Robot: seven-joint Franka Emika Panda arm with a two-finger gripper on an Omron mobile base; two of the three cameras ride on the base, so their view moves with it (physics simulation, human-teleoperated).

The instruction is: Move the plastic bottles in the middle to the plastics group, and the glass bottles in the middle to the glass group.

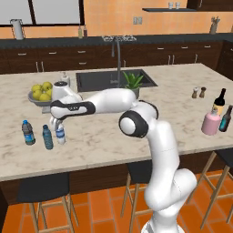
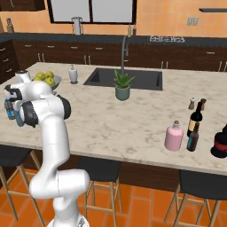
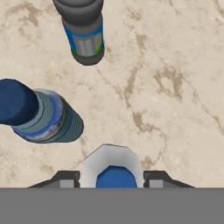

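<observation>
— What's hard to read?
— I'm seeing the blue-capped bottle [image 1: 60, 134] standing between the gripper [image 1: 57, 123] fingers; grasping or loose, I cannot tell. It's beside two blue-capped bottles [image 1: 28, 132].
— Room?
— Bare marble is stretching rightward to the pink bottle [image 1: 210, 121] near the counter [image 1: 136, 132] edge.

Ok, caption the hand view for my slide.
Gripper straddling a blue-capped water bottle beside two blue-capped bottles on the marble counter.
</observation>
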